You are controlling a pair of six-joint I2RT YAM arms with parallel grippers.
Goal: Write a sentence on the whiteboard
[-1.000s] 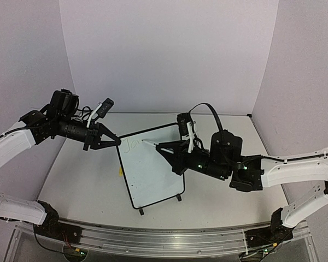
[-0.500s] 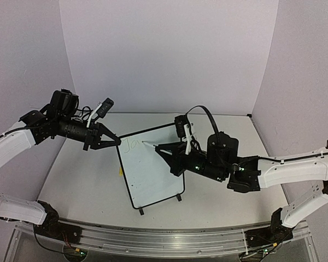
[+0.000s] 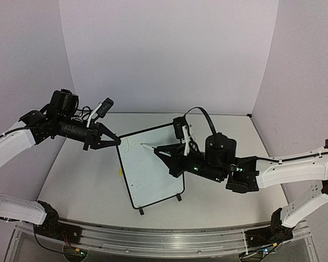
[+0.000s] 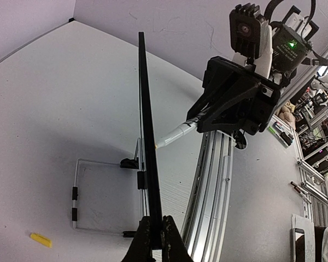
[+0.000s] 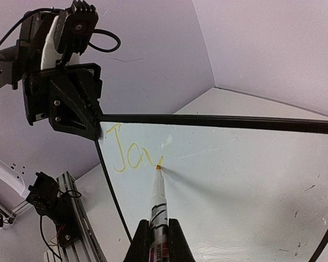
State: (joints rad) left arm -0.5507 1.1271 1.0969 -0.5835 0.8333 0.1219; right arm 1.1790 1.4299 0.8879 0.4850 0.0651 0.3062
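Reading "Jo": sentence (image 5: 126, 155) on whiteboard (image 5: 235, 180)

I see the small white rectangular whiteboard (image 3: 153, 177) with its thin black frame standing upright mid-way across the pale flat counter (image 3: 82, 185), between my two arms. My left jaws pinch its upper left corner from the left. My right jaws reach in from the right, clamped on a yellow-and-white marker pen (image 5: 158, 199). Its tip touches the board's face just right of the faint handwritten letters (image 5: 128, 155) near that corner. A small yellow piece (image 4: 41, 239) lies on the counter behind the board, near its wire stand (image 4: 76, 191).
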